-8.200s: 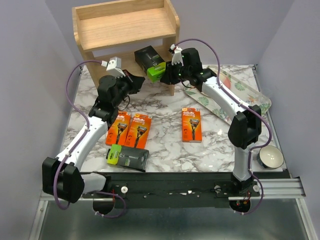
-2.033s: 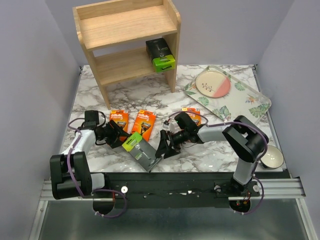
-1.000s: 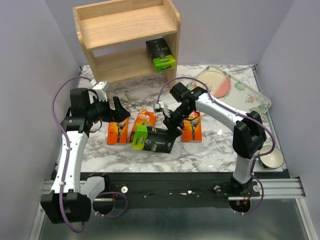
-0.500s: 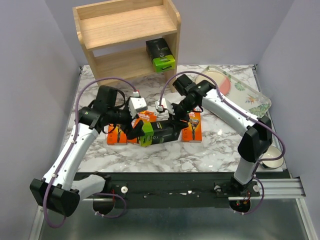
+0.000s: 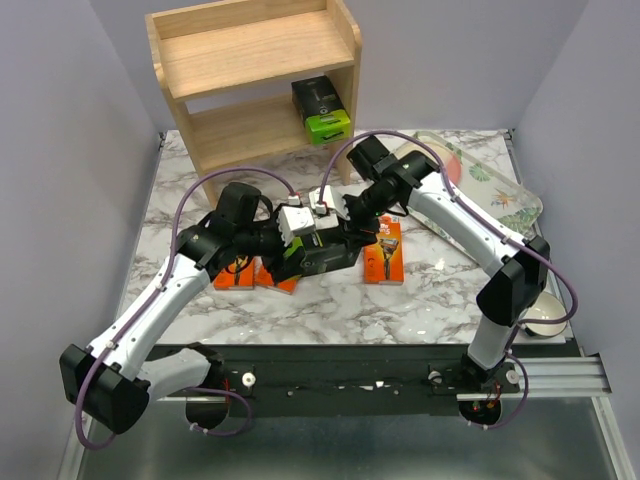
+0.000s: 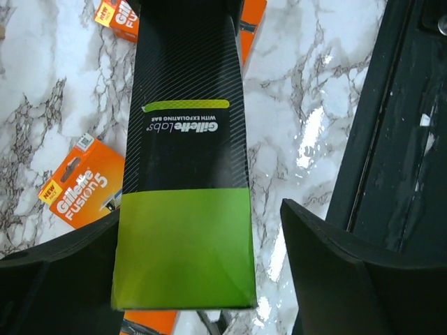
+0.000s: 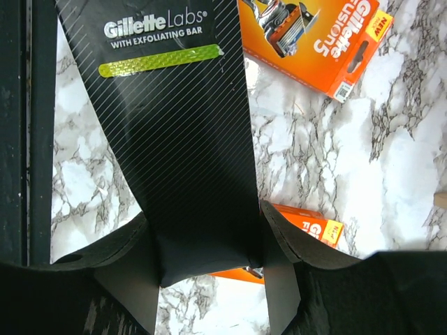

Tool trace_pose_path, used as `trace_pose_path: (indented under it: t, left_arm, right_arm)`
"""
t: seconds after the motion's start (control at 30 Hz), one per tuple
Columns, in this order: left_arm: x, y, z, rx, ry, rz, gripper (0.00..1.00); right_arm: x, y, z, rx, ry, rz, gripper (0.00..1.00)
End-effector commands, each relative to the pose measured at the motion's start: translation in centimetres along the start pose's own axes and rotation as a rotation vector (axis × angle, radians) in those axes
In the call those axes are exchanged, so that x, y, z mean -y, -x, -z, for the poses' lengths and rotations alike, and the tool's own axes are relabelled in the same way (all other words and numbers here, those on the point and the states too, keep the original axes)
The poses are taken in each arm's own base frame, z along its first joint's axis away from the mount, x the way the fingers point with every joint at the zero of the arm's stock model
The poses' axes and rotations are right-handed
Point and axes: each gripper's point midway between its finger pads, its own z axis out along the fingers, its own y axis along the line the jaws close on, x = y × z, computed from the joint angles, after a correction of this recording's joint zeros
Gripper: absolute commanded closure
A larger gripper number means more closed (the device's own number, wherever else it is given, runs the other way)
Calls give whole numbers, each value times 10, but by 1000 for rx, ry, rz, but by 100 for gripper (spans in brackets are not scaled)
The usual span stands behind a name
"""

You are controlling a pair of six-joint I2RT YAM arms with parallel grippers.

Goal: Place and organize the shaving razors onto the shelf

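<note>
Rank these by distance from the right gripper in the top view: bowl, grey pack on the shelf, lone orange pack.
1. Lone orange pack, just right of the right gripper holding the dark pack.
2. Grey pack, on the shelf, lower tier at the back.
3. Bowl, near right corner.
</note>
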Motion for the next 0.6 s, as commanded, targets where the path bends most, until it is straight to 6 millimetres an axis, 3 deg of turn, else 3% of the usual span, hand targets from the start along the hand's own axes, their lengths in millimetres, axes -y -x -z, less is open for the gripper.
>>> trace_pose_path:
  t: [0.0, 0.07, 0.23, 0.27, 0.3, 0.4, 0.47, 0.53, 0.57]
  left_arm:
    - [-5, 10, -5, 44, 24, 35, 27]
    - [-3, 11, -5, 62, 33, 59, 32]
    - [1, 16, 1, 134, 9, 228, 57]
    - [-4, 11, 4, 146, 23, 277, 59]
    - [-5, 15, 5, 175, 14, 297, 61]
    - [-20, 18, 17, 267, 56, 442, 61]
    - [-24, 16, 26, 320, 82, 559, 61]
    - [-41, 19, 41, 396, 145, 609, 61]
    - [-42, 17, 46, 427, 159, 677, 61]
  right_arm:
    - [8, 35, 29, 96, -80, 45, 71]
    - [7, 35, 30, 94, -82, 40, 70]
    - [7, 35, 35, 93, -107, 41, 67]
    - [7, 36, 37, 97, -114, 37, 65]
    - [10, 38, 40, 98, -131, 38, 56]
    - [28, 49, 60, 109, -243, 39, 44]
    - [41, 55, 87, 116, -363, 21, 39]
    - [52, 69, 117, 182, -475, 22, 30]
    - [54, 71, 123, 213, -507, -34, 25]
